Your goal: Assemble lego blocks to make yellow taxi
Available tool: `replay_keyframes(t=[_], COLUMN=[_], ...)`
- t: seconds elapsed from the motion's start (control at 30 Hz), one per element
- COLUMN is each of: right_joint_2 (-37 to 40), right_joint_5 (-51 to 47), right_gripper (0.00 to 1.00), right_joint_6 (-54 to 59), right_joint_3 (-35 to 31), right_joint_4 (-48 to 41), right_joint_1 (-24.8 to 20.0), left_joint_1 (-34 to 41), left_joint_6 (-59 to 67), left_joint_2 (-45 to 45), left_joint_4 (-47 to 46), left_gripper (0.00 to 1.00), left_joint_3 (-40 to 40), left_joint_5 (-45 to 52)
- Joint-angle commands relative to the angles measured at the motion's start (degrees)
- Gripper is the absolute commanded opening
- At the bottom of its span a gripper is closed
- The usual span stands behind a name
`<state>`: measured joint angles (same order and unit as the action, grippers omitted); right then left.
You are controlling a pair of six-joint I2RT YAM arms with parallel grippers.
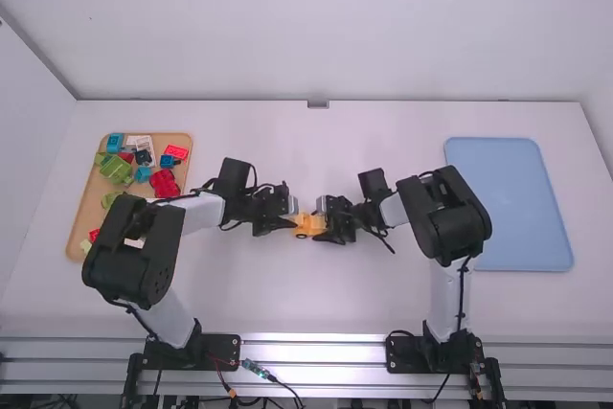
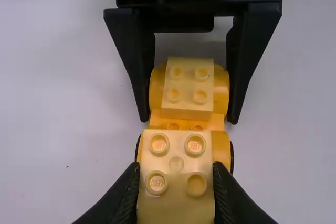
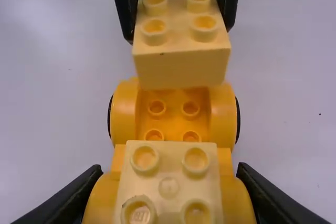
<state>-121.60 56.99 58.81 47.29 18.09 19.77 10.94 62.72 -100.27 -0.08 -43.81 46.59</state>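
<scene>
While my right gripper [image 1: 327, 227] clasps one end of the yellow-orange car base [image 1: 308, 225], my left gripper [image 1: 289, 222] holds a loose pale yellow block [image 3: 181, 66] over the other end.

Viewed from the wrists, my left fingers are closed on opposite sides of the loose pale yellow block, its four studs facing up; whether it touches the car base beneath, I cannot tell; my right fingers are closed on the rounded sides of the car base, with a seated pale yellow block [image 3: 168, 177] between those sides; orange studs lie exposed between the two pale blocks; the assembly sits between my grippers, near the middle of the white table [image 1: 259, 294]; a tan tray [image 1: 86, 203] of coloured blocks lies at the table's left, a blue tray [image 1: 508, 208] at its right.
</scene>
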Motion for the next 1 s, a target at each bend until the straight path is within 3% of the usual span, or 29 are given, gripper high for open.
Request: replay_keyframes(t=[0.0, 0.23, 0.5, 0.97], right_joint_2=[-0.8, -0.8, -0.8, -0.8], right_joint_5=[0.4, 0.0, -0.1, -1.7], right_gripper=[0.4, 0.39, 0.38, 0.38], right_joint_6=[-0.7, 0.2, -0.1, -0.2], right_joint_3=[0.7, 1.5, -0.6, -0.5], right_joint_4=[-0.3, -3.1, 0.9, 0.2], right_joint_1=[0.2, 0.2, 0.2, 0.2], left_joint_1=[-0.2, 0.0, 0.3, 0.3], left_joint_6=[-0.3, -0.3, -0.3, -0.3], left_joint_2=[0.4, -0.3, -0.3, -3.5], left_joint_4=[0.2, 0.2, 0.5, 0.5], left_gripper=[0.02, 0.02, 0.02, 0.02], left_joint_3=[0.2, 0.2, 0.2, -1.0], left_joint_5=[2.5, 2.4, 3.4, 5.4])
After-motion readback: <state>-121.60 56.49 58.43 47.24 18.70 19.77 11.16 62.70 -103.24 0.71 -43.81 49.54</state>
